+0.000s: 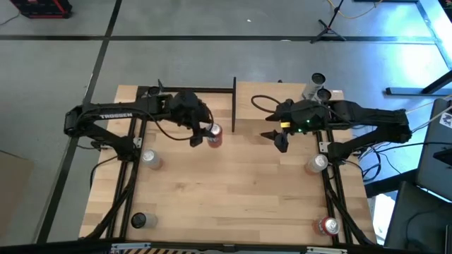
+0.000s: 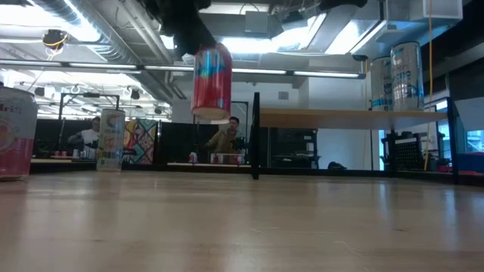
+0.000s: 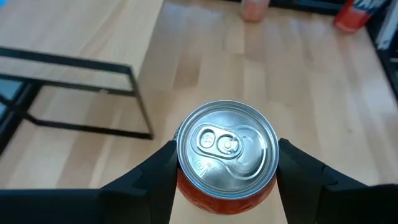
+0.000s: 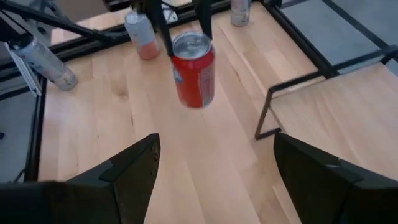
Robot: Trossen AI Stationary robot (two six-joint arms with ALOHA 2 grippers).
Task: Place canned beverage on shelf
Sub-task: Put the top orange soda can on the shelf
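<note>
A red can (image 1: pixel 214 135) hangs in my left gripper (image 1: pixel 209 132) above the tabletop, just left of the shelf's black corner post (image 1: pixel 234 106). In the low view the red can (image 2: pixel 212 80) is well clear of the table. The shelf (image 2: pixel 340 118) is a light-wood board on black posts at the far right, and it also shows in the right wrist view (image 4: pixel 336 106). Two cans (image 2: pixel 404 74) stand on its right end. My right gripper (image 1: pixel 280 138) is open and empty above the shelf's near edge, and it faces the red can (image 4: pixel 194 70). My left gripper pinches the red can's side wall just below the top rim (image 3: pixel 180 177) between its two fingers (image 3: pixel 160 171), one on each side. The fingers come from above at a slant. The can hangs upright below them, lifted clear of the table.
A silver can (image 1: pixel 150 159) and a dark can (image 1: pixel 139 220) stand along the table's left side. A silver can (image 1: pixel 316 164) and a red can (image 1: pixel 327 226) stand along its right side. The bare wood between them (image 1: pixel 233 190) is free. People show in the room behind (image 2: pixel 227 136).
</note>
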